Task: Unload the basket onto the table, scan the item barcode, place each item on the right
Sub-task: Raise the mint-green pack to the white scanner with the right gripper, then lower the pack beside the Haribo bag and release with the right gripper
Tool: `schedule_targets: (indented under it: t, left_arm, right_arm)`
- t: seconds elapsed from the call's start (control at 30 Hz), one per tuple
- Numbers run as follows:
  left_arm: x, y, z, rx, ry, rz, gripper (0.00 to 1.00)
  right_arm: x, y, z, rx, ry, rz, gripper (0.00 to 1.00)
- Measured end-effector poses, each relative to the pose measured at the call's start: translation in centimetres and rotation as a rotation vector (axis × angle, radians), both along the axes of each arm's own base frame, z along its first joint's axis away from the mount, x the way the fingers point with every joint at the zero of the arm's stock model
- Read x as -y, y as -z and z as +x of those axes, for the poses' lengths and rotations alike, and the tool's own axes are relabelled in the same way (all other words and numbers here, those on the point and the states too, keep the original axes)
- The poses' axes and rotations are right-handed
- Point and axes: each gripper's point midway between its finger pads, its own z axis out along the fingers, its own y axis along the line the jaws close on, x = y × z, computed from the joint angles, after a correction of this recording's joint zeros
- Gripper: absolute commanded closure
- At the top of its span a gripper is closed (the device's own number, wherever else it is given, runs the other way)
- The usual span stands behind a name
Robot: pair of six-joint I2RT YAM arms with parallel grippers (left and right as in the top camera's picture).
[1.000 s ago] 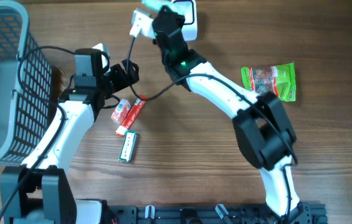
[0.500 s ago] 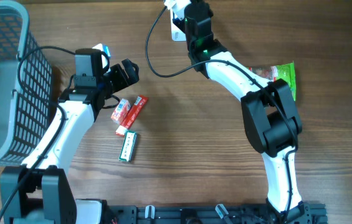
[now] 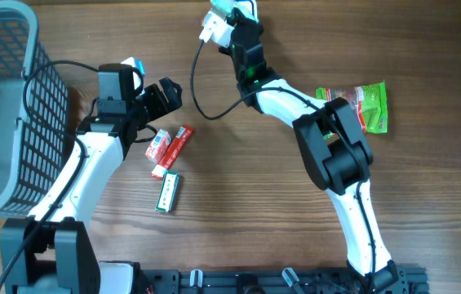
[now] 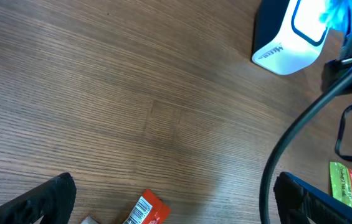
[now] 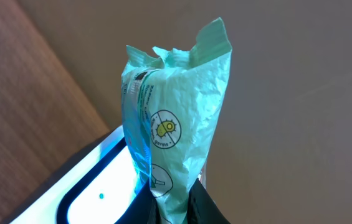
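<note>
Since the packet (image 5: 169,143) has swung back across the lit scanner (image 5: 95,180), clenched in the right gripper (image 3: 227,31), we judge scanning underway; left gripper (image 3: 163,95) hangs released

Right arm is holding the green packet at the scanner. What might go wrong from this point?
1. The right pincer pinches only one end of the crumpled green packet; it may sag or slip, and creases might hide the barcode from the scanner.
2. The black cable loops loosely beside the right arm and might snag when that arm moves.
</note>
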Motion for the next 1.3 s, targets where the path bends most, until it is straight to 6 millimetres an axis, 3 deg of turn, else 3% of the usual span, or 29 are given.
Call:
schedule_targets:
  t: [0.13, 0.23, 0.3, 0.37, 0.4, 0.43, 0.47, 0.5, 0.57, 0.7, 0.8, 0.9, 1.0, 1.2, 1.3]
  left_arm:
    - [0.0, 0.0, 0.0, 0.000, 0.000, 0.000, 0.00]
    - [0.0, 0.0, 0.0, 0.000, 0.001, 0.000, 0.00]
    - [0.0, 0.0, 0.0, 0.000, 0.000, 0.000, 0.00]
    - [0.0, 0.0, 0.0, 0.000, 0.000, 0.000, 0.00]
    - [0.0, 0.0, 0.0, 0.000, 0.001, 0.000, 0.00]
    - [0.0, 0.0, 0.0, 0.000, 0.000, 0.000, 0.00]
    - [0.0, 0.0, 0.0, 0.001, 0.001, 0.000, 0.00]
    - [0.0, 0.0, 0.0, -0.001, 0.001, 0.000, 0.00]
    - [0.0, 0.0, 0.0, -0.002, 0.001, 0.000, 0.00]
    - [0.0, 0.0, 0.0, 0.001, 0.000, 0.000, 0.00]
    - [0.0, 0.0, 0.0, 0.001, 0.000, 0.000, 0.00]
    - [0.0, -0.1, 0.0, 0.002, 0.001, 0.000, 0.00]
    - [0.0, -0.1, 0.0, 0.002, 0.001, 0.000, 0.00]
    - [0.0, -0.1, 0.0, 0.003, 0.000, 0.000, 0.00]
    - [0.0, -0.1, 0.0, 0.003, 0.000, 0.000, 0.00]
  right_arm:
    - [0.1, -0.3, 0.0, 0.004, 0.009, 0.026, 0.96]
    - [0.2, -0.2, -0.7, -0.102, 0.017, 0.095, 0.96]
    - [0.7, -3.5, -2.1, -0.179, 0.025, 0.165, 0.96]
    - [2.1, -9.3, -4.5, -0.218, 0.042, 0.230, 0.96]
    - [2.5, -10.7, -5.2, -0.229, 0.049, 0.257, 0.96]
    - [3.9, -15.2, -6.8, -0.211, 0.060, 0.299, 0.96]
    - [4.8, -15.9, -8.0, -0.253, 0.076, 0.302, 0.96]
    - [6.9, -15.6, -11.1, -0.380, 0.127, 0.287, 0.96]
    - [9.4, -14.4, -14.3, -0.527, 0.210, 0.294, 0.96]
    - [14.8, -5.7, -22.6, -0.950, 0.496, 0.227, 0.96]
    - [19.0, -1.1, -26.0, -1.088, 0.736, 0.279, 0.96]
    - [22.1, 3.0, -26.3, -1.092, 0.862, 0.358, 0.96]
    - [24.5, 5.2, -24.7, -1.042, 0.902, 0.492, 0.96]
    - [22.6, 7.0, -22.5, -1.024, 0.765, 0.644, 0.96]
    - [23.0, 8.2, -21.7, -0.952, 0.765, 0.670, 0.96]
